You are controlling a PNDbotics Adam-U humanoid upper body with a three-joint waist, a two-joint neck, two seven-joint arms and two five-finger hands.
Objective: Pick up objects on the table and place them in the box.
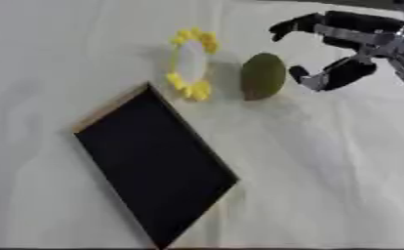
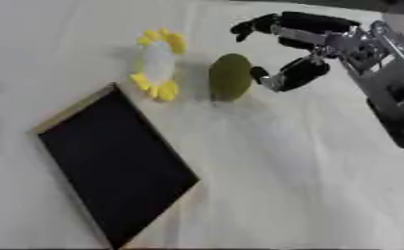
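The right hand (image 1: 346,46) is hovering just beside the green oval fruit (image 1: 263,76), fingers and thumb spread wide, holding nothing. The fruit is lying on the counter (image 1: 325,171) between the hand and the yellow toothed ring (image 1: 191,63), with the dark box (image 1: 154,163) sitting nearer the robot. Risk here: the rounded fruit is likely rolling into the ring if a fingertip is nudging it first.

bg: table (image 1: 342,171) w/ pale cloth, wrinkled | dark strip at far edge | light soft, even
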